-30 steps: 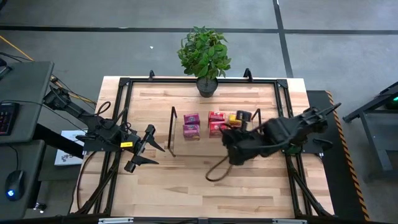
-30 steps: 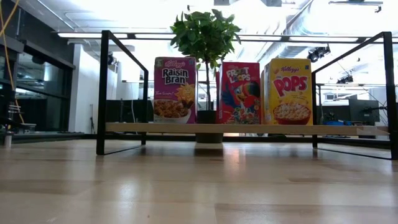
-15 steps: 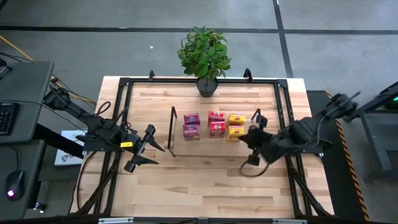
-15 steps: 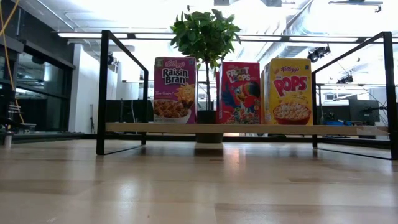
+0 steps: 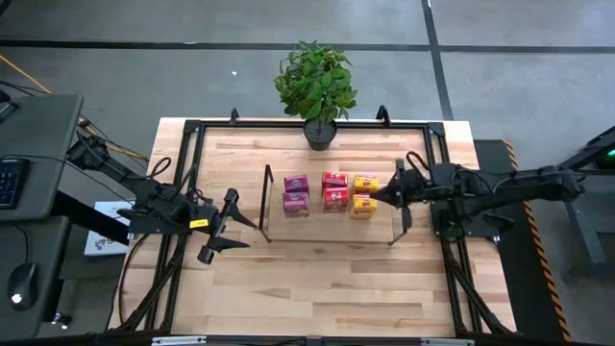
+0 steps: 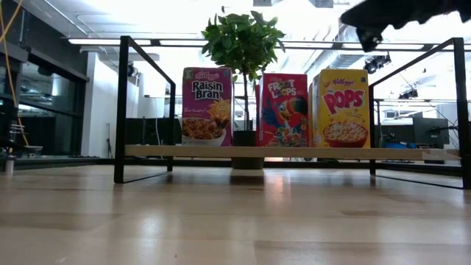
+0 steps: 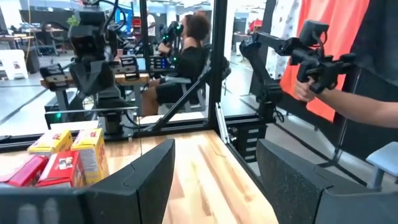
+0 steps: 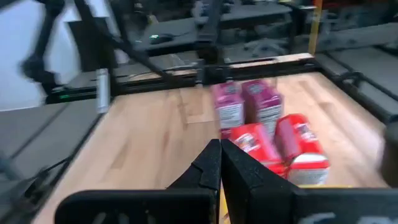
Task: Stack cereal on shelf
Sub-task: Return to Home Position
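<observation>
Six small cereal boxes stand in pairs on the shelf (image 5: 317,223): pink (image 5: 296,192), red (image 5: 333,189) and yellow (image 5: 364,193). In the low view they rest by their bottoms on the light-wood board (image 6: 169,152): Raisin Bran (image 6: 207,107), Froot Loops (image 6: 284,110) and Pops (image 6: 341,108). My right gripper (image 5: 377,197) is shut and lies almost level, over the yellow boxes beside the shelf's right upright (image 5: 399,207). In its wrist view the shut fingers (image 8: 221,165) point at the red boxes (image 8: 280,146) and pink boxes (image 8: 245,102). My left gripper (image 5: 231,227) waits open, left of the shelf.
A potted plant (image 5: 315,82) stands at the table's far edge behind the shelf. A black frame (image 5: 192,130) runs round the tabletop. The left wrist view shows a seated person (image 7: 186,56) and a hand (image 7: 317,68) holding a controller beyond the table.
My right arm has drawn back from over the shelf toward the table's right edge and stretched out. Its gripper has tipped from pointing down to nearly level and has stayed shut. It now shows at the top right of the low view. The boxes have stayed in place.
</observation>
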Controlling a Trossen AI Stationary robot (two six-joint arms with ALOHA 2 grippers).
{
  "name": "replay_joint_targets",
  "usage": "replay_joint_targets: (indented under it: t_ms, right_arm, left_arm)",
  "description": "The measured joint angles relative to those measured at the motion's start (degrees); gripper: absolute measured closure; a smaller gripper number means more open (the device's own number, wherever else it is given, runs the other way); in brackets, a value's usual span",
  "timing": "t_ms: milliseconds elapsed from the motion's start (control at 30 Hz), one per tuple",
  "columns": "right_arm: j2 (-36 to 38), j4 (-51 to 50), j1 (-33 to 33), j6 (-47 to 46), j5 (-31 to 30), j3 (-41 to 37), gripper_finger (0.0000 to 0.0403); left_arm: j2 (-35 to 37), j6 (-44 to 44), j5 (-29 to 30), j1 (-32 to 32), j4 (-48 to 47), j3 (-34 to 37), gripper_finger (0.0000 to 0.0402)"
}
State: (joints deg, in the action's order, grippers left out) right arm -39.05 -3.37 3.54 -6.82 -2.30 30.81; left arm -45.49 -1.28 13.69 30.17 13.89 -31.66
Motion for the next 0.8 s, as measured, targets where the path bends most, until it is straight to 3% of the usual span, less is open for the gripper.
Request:
replay_joint_targets:
  t_ms: [100, 400, 800]
  right_arm:
    - [5.8, -0.4, 0.4, -0.8, 3.0, -3.9, 0.0403]
    - [24.2, 1.4, 2.2, 2.8, 0.0, -11.7, 0.0403]
    - [34.1, 15.5, 2.2, 4.7, 2.7, -26.5, 0.0403]
  left_arm:
    - [0.0, 0.0, 0.0, 0.0, -0.5, 0.0, 0.0183]
    - [0.0, 3.0, 0.7, 0.0, -0.3, 0.0, 0.0183]
    - [0.0, 3.0, 0.7, 0.0, -0.4, 0.0, 0.0183]
